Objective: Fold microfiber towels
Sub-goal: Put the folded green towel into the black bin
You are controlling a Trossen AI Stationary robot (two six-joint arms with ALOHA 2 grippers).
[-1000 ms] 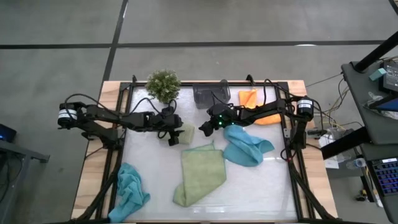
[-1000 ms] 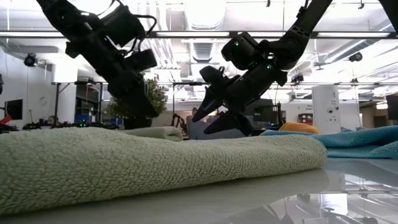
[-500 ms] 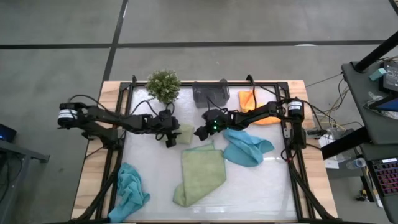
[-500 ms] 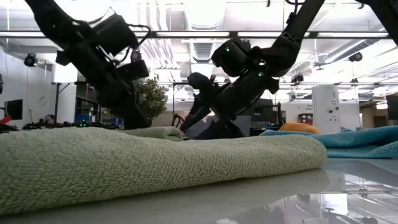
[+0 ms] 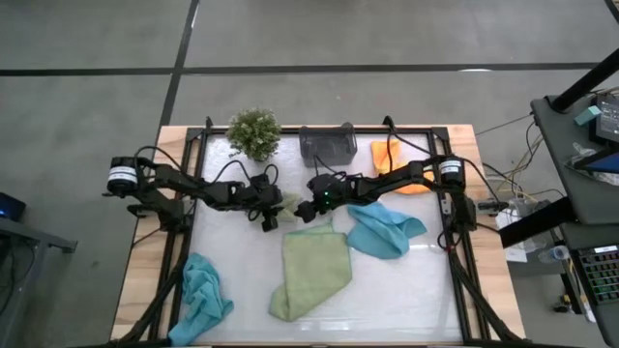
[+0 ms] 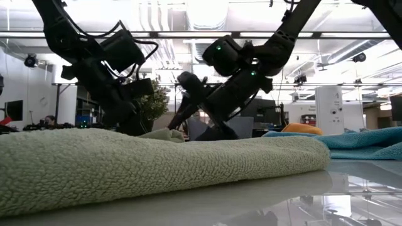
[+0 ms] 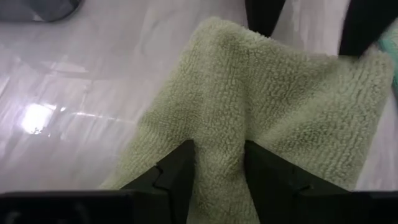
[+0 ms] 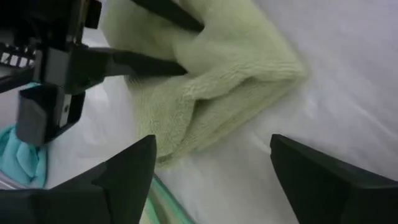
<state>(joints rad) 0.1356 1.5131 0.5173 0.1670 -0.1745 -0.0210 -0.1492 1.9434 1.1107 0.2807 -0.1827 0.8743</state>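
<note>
— Towels first: where do they lie in the overhead frame?

— Five on my white table (image 5: 242, 271). The small folded green towel (image 5: 289, 204) sits just above centre, between my two grippers. The large green towel (image 5: 311, 271) lies below centre, and in the low view it fills the foreground. One teal towel (image 5: 382, 228) is right of centre, the other teal towel (image 5: 201, 298) is bunched at lower left, and the orange towel (image 5: 391, 155) is at upper right, just right of the grey bin (image 5: 328, 145). The potted plant (image 5: 253, 132) stands at upper centre-left.

— And your left gripper (image 5: 274, 208)?

— It reaches in from the left of the frame and pinches a ridge of the small folded green towel; my left wrist camera shows the pile squeezed between both fingers (image 7: 174, 177).

— Your right gripper (image 5: 306, 209)?

— It comes in from the right, low at that same towel's right edge. Its fingers (image 8: 127, 169) stand spread wide, grasping nothing, with the cloth beyond them.
</note>
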